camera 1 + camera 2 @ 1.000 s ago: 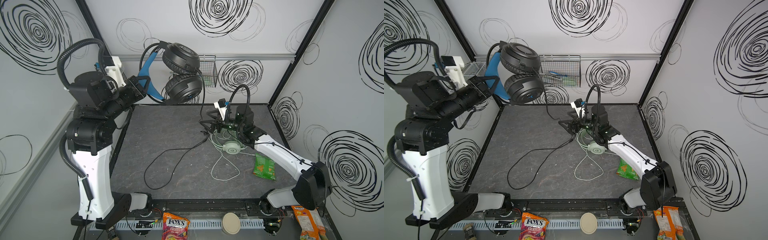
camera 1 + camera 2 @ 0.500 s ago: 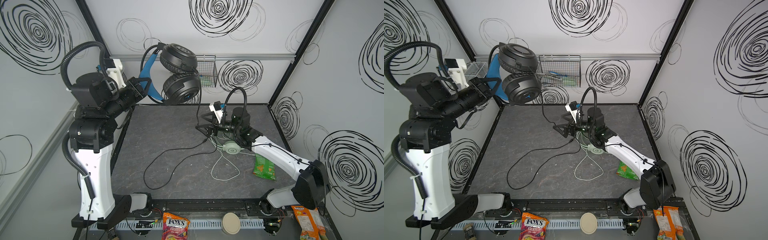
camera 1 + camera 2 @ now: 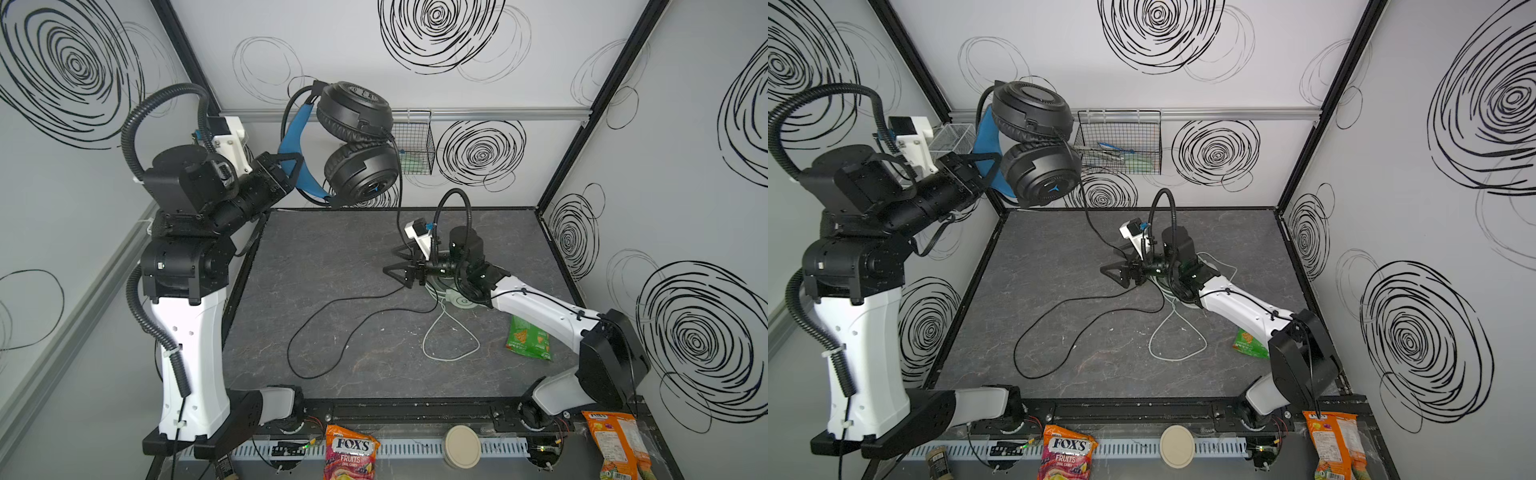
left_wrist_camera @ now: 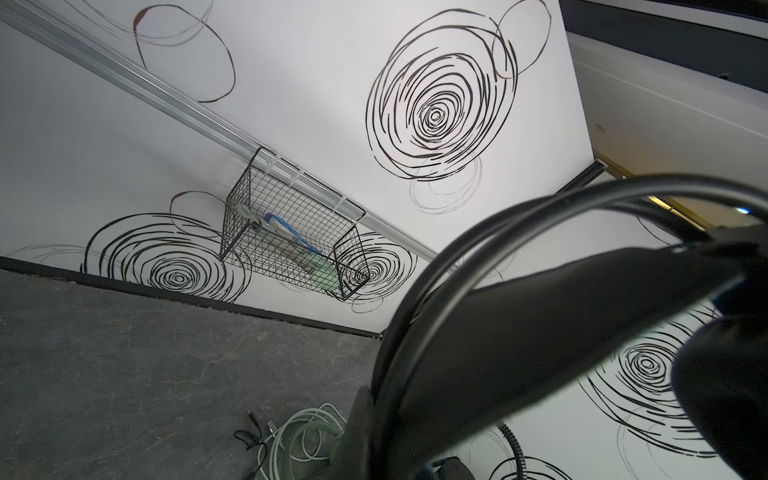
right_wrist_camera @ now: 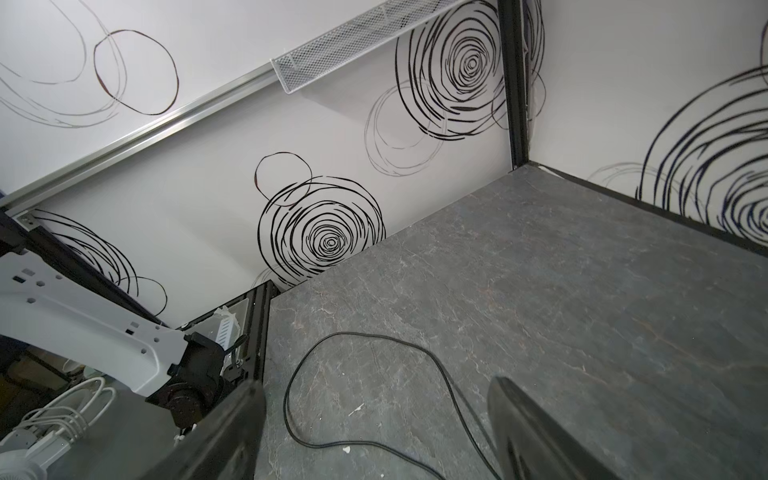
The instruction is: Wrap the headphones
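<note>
Work surface (image 3: 332, 257): dark slab, mostly bare in the middle. That leaves room for slack cord to lie out untangled.

Black headset (image 3: 357, 137): off the surface, held high at the rear left, ear cups stacked one over the other. The left gripper (image 3: 291, 166) is clamped tight on its blue headband (image 3: 297, 137), as both top views show. Judgement: the band is the one rigid, narrow part a pincer can pinch. Raising it lets the cord hang free of the cups, where the other arm can work it.

Mint-green headset (image 3: 461, 300): lying flat on the surface at the right, largely hidden under the right arm. Not held and, by appearance, not being attended to.

Right gripper (image 3: 395, 272): well above the surface beside the mint-green headset, aimed toward the middle. The wrist view shows its jaws well apart with nothing between the fingers (image 5: 232, 428). It is empty — judged to be lining up on the cord below.

Black cable (image 3: 332, 307): drops from the upper ear cup, passes close by the right gripper, then runs out in a wide loose loop on the slab. No turns are laid yet, so the wrap has barely begun.

Pale cable (image 3: 449, 340): an open loop in front of the mint-green headset, also unwrapped.

Green snack packet (image 3: 525, 336): on the slab beside the right arm, clear of both cords.
</note>
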Tool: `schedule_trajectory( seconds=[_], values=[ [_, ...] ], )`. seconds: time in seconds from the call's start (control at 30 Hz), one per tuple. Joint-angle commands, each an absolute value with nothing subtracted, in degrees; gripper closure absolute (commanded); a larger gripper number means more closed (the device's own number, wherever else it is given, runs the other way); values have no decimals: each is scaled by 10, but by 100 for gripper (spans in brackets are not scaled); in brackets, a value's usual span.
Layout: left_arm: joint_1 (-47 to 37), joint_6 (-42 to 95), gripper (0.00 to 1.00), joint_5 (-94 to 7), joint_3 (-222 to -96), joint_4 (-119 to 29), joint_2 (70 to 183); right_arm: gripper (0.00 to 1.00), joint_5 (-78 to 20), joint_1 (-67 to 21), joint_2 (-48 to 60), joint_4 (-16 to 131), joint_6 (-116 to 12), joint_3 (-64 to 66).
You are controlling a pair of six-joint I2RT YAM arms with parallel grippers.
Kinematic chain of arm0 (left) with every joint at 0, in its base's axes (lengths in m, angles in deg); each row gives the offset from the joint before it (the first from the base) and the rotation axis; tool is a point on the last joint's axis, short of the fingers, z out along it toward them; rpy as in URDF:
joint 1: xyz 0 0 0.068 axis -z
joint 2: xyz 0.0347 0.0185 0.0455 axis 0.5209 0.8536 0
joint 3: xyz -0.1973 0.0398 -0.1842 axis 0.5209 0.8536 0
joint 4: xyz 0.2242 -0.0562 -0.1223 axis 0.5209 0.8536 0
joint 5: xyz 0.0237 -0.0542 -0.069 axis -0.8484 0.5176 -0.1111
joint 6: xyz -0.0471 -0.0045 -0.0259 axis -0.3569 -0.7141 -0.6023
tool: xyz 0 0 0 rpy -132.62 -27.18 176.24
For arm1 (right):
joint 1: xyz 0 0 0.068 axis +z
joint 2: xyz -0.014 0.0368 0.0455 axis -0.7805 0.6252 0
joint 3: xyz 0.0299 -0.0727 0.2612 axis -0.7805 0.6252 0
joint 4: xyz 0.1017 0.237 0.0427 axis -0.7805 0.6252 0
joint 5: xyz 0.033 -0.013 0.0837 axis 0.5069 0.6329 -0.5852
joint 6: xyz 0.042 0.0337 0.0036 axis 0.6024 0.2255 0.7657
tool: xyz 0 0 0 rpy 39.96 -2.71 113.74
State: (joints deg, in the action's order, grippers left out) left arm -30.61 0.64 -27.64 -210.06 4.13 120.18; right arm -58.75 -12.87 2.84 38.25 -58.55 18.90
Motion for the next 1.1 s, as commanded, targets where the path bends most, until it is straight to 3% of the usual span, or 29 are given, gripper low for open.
schedule_trajectory(
  seconds=[0.0,0.07,0.23,0.4,0.43,0.53,0.67,1.07],
  values=[
    [-314,-17,100,-269,-2102,-22,1189,20,-584,-138,-5,365,-584,215],
    [-315,-17,100,-270,-2098,-23,1187,27,-582,-139,-12,366,-584,223],
    [-322,-22,100,-272,-2079,-30,1179,61,-579,-143,-22,373,-587,230],
    [-329,-24,100,-281,-2069,-30,1177,58,-578,-148,-44,387,-592,246],
    [-331,-25,100,-283,-2066,-30,1176,61,-578,-149,-51,390,-595,250],
    [-341,-30,100,-290,-2049,-34,1171,84,-575,-156,-71,401,-597,270],
    [-345,-35,100,-325,-2028,-38,1170,100,-577,-164,-96,419,-602,290],
    [-331,-73,100,-518,-1938,-42,1175,100,-440,-164,-158,630,-675,283]
  ],
)
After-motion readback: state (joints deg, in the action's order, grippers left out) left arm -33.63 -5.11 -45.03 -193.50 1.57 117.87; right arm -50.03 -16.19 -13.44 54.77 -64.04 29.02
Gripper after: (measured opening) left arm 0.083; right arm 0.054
